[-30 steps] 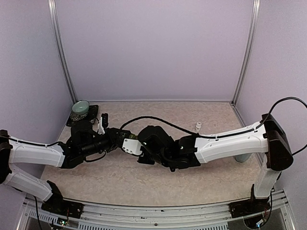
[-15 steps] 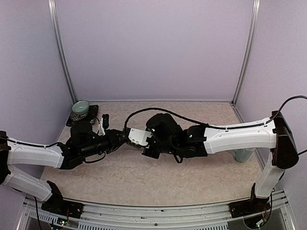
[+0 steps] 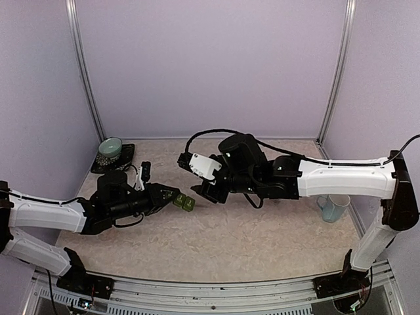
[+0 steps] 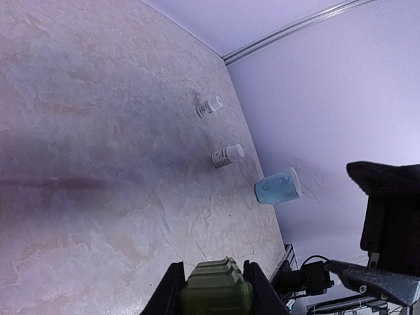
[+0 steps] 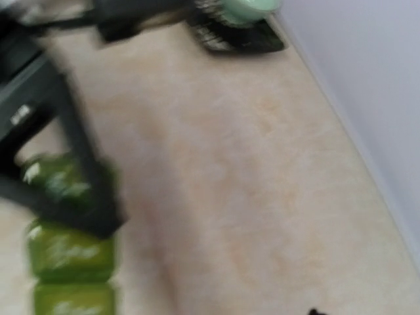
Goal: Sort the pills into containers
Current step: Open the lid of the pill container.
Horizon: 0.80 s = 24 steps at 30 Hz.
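The containers (image 3: 184,203) are a dark green strip of joined lidded compartments, and my left gripper (image 3: 176,199) is shut on one end of it, well above the table's middle left. In the left wrist view the strip (image 4: 215,292) sits clamped between both fingers (image 4: 172,282). My right gripper (image 3: 201,194) hovers just right of the strip, apart from it; its jaws are too dark to read. The blurred right wrist view has the green compartments (image 5: 65,256) at lower left. No loose pills show.
Two small white pill bottles (image 4: 210,106) (image 4: 228,155) stand on the table beyond the strip. A pale blue mug (image 3: 335,208) stands at the right. A pale green bowl (image 3: 110,147) rests on a dark tray (image 3: 125,152) in the back left corner.
The right arm has risen and pulled back to the right, off the strip it was covering. The green strip now shows in the left gripper, which barely moved.
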Each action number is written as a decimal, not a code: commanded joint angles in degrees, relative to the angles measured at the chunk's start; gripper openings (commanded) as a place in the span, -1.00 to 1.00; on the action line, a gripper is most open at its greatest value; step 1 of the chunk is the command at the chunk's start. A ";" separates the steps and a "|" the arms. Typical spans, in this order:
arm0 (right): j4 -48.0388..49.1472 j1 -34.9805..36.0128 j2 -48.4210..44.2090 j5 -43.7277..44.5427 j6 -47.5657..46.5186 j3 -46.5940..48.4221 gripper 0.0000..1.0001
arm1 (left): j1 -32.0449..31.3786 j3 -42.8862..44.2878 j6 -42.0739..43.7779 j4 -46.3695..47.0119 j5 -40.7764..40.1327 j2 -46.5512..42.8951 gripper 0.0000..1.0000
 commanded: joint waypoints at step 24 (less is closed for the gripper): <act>3.45 3.71 7.32 2.09 4.22 -0.93 0.41 | -0.22 2.54 1.15 -1.05 -0.28 -1.68 -0.71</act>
